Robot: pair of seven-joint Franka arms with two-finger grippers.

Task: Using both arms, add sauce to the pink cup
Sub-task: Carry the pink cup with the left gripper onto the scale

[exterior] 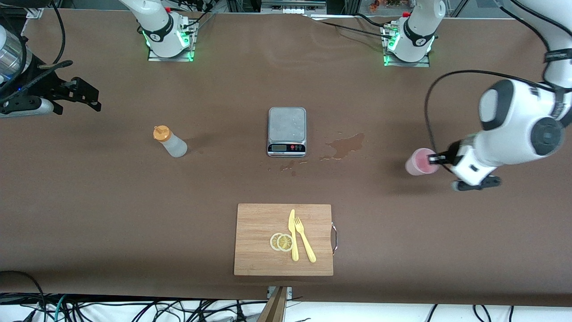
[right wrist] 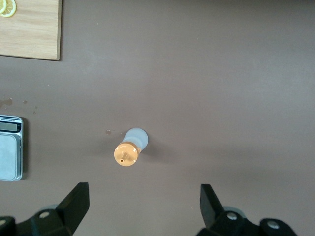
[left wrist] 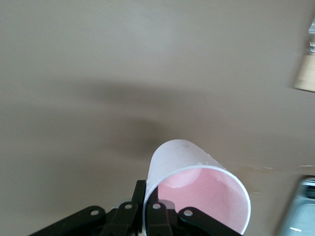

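Left wrist view: left hand (left wrist: 150, 216) clamped on pink cup (left wrist: 197, 191) rim.

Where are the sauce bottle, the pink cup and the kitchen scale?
sauce bottle (exterior: 173, 145), front view, on its whitish body
pink cup (exterior: 419, 162), front view, on its side wall
kitchen scale (exterior: 287, 125), front view, on its weighing plate

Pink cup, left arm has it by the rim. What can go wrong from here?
1. The left gripper pinches only the pink cup's rim wall, one finger inside; the thin wall could slip or twist when moved.
2. The sauce bottle stands untouched, with the right gripper open above and off to the side; a misaligned descent could topple the narrow bottle.
3. A spill beside the scale could make the cup slide if set there.
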